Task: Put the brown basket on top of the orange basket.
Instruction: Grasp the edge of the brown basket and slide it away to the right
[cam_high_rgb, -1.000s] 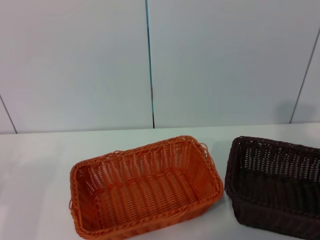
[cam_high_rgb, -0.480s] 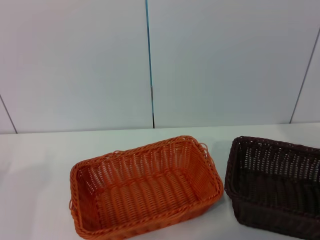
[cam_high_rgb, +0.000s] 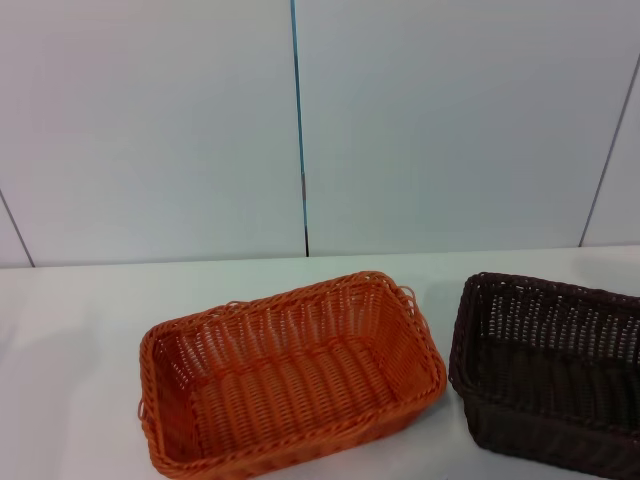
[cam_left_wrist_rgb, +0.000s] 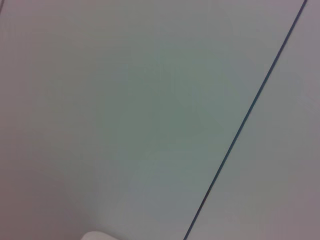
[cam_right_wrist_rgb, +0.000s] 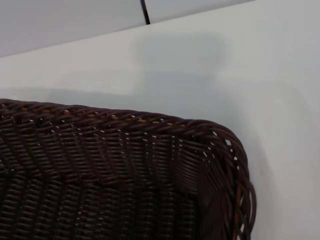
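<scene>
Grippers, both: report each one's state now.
Left gripper: not in view.
Right gripper: not in view; its wrist camera looks at the brown basket.

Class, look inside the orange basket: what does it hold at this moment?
Nothing. The orange basket shows only its own woven floor and walls; its near wall's inside is hidden by the rim. The brown basket stands apart to its right on the table, not stacked.

Orange basket (cam_high_rgb: 290, 385) woven; brown basket (cam_high_rgb: 550, 370) dark woven.
</scene>
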